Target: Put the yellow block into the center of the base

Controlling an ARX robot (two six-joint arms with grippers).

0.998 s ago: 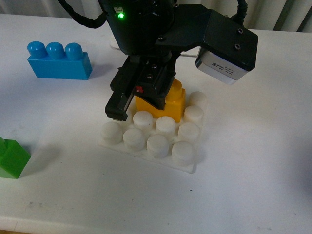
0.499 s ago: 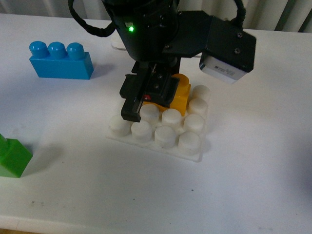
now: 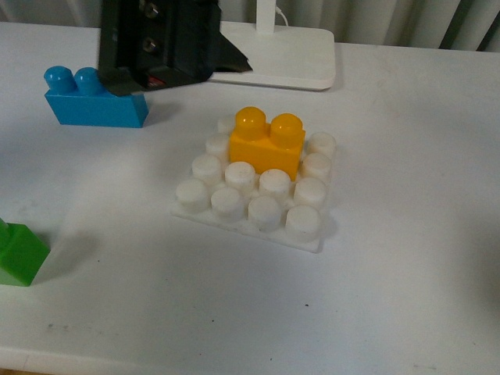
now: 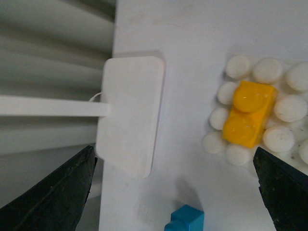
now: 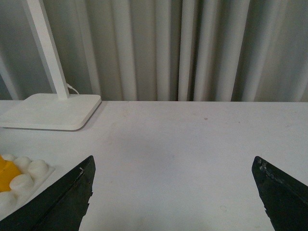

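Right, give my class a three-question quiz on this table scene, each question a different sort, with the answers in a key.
1. True or false: the yellow block lies on the bare table beside the base.
2. Multiple choice: the left hand is (A) clamped on the yellow block, (B) open with nothing between its fingers, (C) holding the blue brick.
3. Fill in: the white lamp stand sits on the ___ side of the base from the robot.

Key: 1 false, it sits on the base's studs. 2 B. 3 far.
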